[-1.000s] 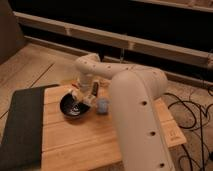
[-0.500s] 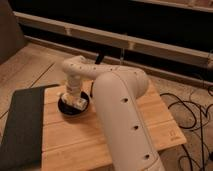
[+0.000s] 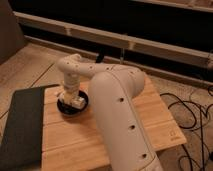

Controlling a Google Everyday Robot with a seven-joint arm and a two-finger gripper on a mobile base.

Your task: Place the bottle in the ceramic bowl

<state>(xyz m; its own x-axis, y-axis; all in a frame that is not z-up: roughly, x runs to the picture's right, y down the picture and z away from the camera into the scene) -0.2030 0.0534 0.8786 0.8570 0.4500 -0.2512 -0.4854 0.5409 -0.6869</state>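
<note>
The black ceramic bowl (image 3: 84,106) sits on the left part of the wooden table. My gripper (image 3: 69,95) points down right over the bowl, at the end of the white arm (image 3: 117,100) that bends in from the lower right. The small whitish thing at the gripper's tip over the bowl is the gripper's own finger. The gripper covers much of the bowl's inside.
The wooden table (image 3: 70,142) carries a dark mat (image 3: 20,125) along its left side. Black cables (image 3: 192,112) lie on the floor to the right. A low rail (image 3: 125,40) runs along the back. The thick arm hides the table's middle.
The arm has swung left and the gripper has come over the bowl. The small objects beside the bowl seen earlier are now hidden behind the arm.
</note>
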